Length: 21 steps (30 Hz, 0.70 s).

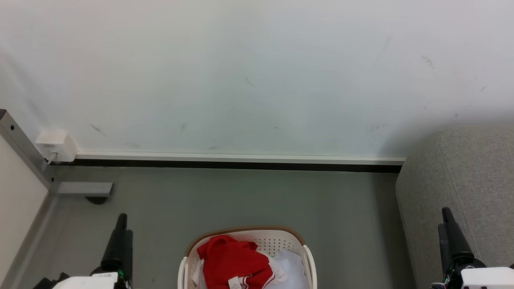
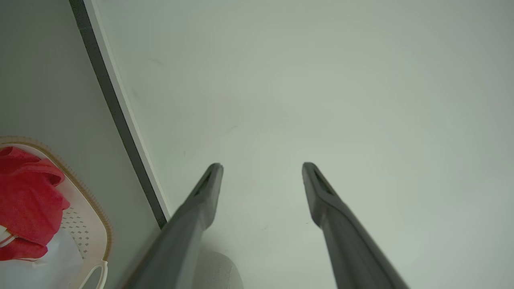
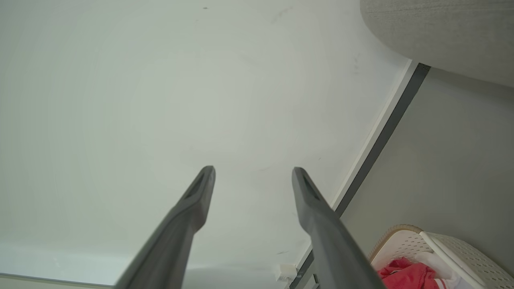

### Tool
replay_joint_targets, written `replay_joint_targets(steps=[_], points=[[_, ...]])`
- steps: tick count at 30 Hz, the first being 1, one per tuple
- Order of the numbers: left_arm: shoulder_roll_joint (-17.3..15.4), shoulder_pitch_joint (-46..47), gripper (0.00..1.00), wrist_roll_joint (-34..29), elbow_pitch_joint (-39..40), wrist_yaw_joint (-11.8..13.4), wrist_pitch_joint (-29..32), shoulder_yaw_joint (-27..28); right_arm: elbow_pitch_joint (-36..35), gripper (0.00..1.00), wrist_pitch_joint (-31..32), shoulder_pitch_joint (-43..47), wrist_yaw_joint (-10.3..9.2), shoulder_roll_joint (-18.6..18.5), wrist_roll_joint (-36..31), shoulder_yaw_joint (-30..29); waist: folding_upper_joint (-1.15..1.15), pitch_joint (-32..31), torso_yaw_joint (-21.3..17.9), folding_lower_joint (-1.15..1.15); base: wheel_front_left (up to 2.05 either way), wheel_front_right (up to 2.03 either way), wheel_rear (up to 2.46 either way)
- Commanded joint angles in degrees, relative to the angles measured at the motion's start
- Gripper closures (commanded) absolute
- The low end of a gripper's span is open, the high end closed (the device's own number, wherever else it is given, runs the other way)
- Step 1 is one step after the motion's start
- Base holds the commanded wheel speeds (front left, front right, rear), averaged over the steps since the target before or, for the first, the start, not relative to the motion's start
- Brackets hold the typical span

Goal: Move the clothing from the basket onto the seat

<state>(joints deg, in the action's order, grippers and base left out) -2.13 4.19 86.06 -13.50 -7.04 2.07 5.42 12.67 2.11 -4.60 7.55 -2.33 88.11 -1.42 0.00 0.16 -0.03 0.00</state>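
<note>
The white perforated basket point(image 1: 281, 241) with a tan-brown rim stands on the grey floor at the bottom centre of the head view. Red clothing point(image 1: 231, 257) with white striped trim and a small white tag lies in it, on top of crumpled white clothing. The light grey seat point(image 1: 474, 176) rises at the right. My left gripper point(image 1: 120, 220) stands left of the basket and my right gripper point(image 1: 447, 214) right of it, in front of the seat. Both are open and hold nothing: left gripper point(image 2: 261, 166), right gripper point(image 3: 253, 170). The wrist views catch the basket point(image 2: 96, 224) point(image 3: 405, 241) and clothing point(image 2: 28, 196) point(image 3: 405, 277) at their edges.
A white wall point(image 1: 257, 72) with a dark baseboard point(image 1: 241, 164) closes the floor behind the basket. A white outlet box point(image 1: 56, 145) and a grey metal frame post point(image 1: 24, 148) stand at the left. Bare grey floor point(image 1: 241, 196) lies between basket and wall.
</note>
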Motion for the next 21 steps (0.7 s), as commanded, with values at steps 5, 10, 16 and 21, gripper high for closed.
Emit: replay_joint_targets(steps=[5,10,16,21], points=[[-0.48,1.30,0.00,-6.48,2.72,-0.27,-1.62,0.29,-2.04,0.00,-1.62,-1.95,-0.02,-1.32,-5.55,1.93,0.00,-0.10,0.00,0.00,0.00,0.00,0.00],[-0.52,1.00,0.00,-12.49,3.87,-0.29,-2.78,0.60,-2.48,0.00,-2.81,-1.99,-0.03,-1.64,-10.89,3.19,0.00,-0.24,0.01,0.00,0.00,0.00,0.00],[-0.56,0.54,0.00,-21.07,5.51,-0.31,-4.08,0.84,-3.35,0.00,-4.11,-2.20,-0.03,-1.94,-17.90,4.59,0.00,-0.30,0.02,0.00,0.00,0.00,0.00],[-0.60,0.22,0.00,-27.61,6.28,0.23,-5.16,0.44,-4.08,0.00,-5.16,-2.37,-0.04,-2.18,-23.81,5.48,0.00,-0.33,0.04,0.00,0.00,0.00,0.00]])
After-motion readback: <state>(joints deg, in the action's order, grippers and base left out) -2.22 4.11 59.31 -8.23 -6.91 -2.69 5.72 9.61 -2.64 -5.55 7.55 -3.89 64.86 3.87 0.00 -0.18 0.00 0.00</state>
